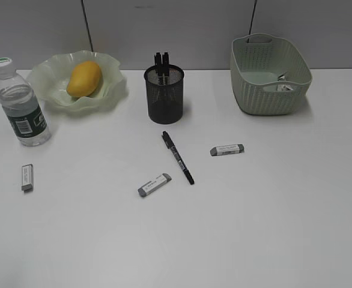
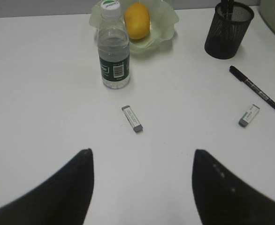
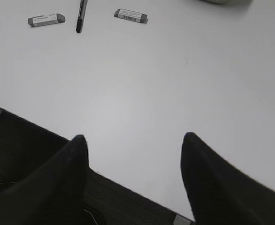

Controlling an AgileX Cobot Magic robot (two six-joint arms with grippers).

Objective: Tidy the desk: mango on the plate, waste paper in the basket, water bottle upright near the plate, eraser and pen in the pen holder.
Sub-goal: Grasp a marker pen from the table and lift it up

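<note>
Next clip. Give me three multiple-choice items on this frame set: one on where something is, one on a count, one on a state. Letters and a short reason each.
1. Where is the mango?
A. on the plate
B. in the basket
C. beside the pen

2. How many erasers lie loose on the desk?
A. one
B. three
C. five

3. How is the bottle?
A. on its side
B. upright
C. held by a tool

Key:
1 A, the yellow fruit sits inside the wavy green dish.
2 B, one eraser lies below the bottle, one left of the pen, one right of it.
3 B, it stands cap up next to the plate; the left tool and right tool are open and empty.
</note>
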